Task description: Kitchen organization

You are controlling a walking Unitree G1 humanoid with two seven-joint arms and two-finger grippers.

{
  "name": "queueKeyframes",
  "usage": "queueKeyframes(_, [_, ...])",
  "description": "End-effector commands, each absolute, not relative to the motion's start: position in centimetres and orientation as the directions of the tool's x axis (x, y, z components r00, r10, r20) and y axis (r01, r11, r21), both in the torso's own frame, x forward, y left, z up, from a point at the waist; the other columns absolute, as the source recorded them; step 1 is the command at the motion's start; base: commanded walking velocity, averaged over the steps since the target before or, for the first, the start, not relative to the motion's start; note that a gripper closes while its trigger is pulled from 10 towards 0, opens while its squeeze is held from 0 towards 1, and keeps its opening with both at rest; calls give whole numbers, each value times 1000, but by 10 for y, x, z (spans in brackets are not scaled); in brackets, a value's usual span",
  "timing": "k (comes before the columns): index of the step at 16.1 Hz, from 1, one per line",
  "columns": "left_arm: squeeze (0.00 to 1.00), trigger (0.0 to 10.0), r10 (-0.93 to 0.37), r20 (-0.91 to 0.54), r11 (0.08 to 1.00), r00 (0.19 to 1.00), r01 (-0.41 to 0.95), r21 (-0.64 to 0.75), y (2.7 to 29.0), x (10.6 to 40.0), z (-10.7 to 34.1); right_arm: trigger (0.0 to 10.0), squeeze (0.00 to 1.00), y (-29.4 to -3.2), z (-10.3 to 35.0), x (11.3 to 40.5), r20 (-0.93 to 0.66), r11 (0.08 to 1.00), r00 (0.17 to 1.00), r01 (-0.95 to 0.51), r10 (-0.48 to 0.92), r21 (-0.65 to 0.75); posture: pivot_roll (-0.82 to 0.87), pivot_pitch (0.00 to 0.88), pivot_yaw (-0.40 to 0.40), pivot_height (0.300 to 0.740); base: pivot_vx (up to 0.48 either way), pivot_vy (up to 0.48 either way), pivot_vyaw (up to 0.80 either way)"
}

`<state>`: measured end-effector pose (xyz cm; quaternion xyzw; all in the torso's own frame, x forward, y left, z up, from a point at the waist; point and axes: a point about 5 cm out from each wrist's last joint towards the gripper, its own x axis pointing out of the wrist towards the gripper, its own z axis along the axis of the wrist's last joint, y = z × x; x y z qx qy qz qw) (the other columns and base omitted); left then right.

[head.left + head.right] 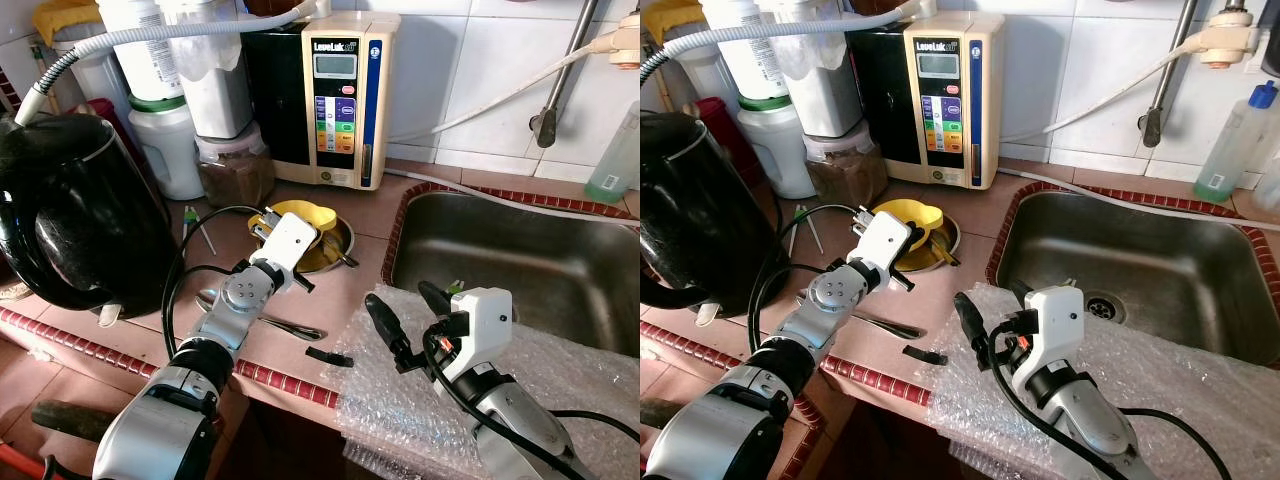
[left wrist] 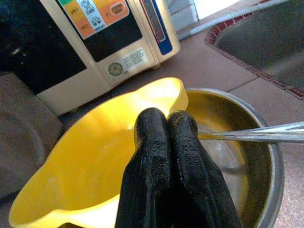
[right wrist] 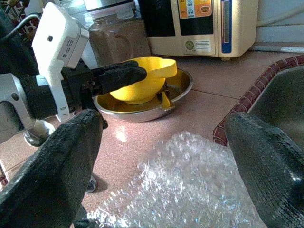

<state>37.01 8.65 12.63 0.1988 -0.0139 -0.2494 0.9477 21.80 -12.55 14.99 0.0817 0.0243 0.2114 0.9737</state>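
yellow bowl (image 1: 303, 217) in silver steel dish (image 1: 340, 245); black kettle (image 1: 75, 215); cream-and-black water ionizer (image 1: 345, 95), multicolour buttons; clear bubble wrap (image 1: 560, 370); red-brown tile counter (image 1: 360, 215); black fingers (image 2: 164, 156).

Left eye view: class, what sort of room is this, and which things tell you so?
Most likely a home kitchen counter: a steel sink set in tile, a black electric kettle, and a countertop water ionizer.

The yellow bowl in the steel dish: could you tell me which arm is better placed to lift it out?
Left. The left gripper is shut at the yellow bowl, whereas the right gripper is open above the bubble wrap.
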Motion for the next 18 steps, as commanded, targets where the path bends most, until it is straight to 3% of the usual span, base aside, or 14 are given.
queueKeyframes(1, [0, 0, -449, -27, 823, 893, 426, 377, 92, 372, 131, 10000, 0, -124, 149, 220, -13, 893, 906, -413, 422, 180, -51, 0, 75, 740, 0, 0, 0])
queueKeyframes(7, [0, 0, -389, 132, 885, 912, 330, 329, 101, 375, 151, 10000, 0, -125, 150, 218, -25, 891, 902, -422, 432, 170, -79, 0, 58, 740, 0, 0, 0])
queueKeyframes(8, [0, 2745, -379, 108, 892, 919, 332, 305, 103, 374, 146, 10000, 0, -128, 149, 219, -26, 895, 906, -413, 423, 167, -78, 0, 57, 740, 0, 0, 0])
queueKeyframes(9, [1000, 10000, -382, 107, 892, 918, 335, 304, 103, 374, 145, 10000, 0, -128, 150, 221, -18, 894, 905, -416, 425, 167, -58, 0, 56, 740, 0, 0, 0])
queueKeyframes(18, [1000, 10000, -611, 40, 757, 791, 569, 321, 93, 373, 151, 10000, 0, -115, 150, 223, 11, 886, 911, -405, 413, 225, -23, 0, 93, 740, 0, 0, 0])
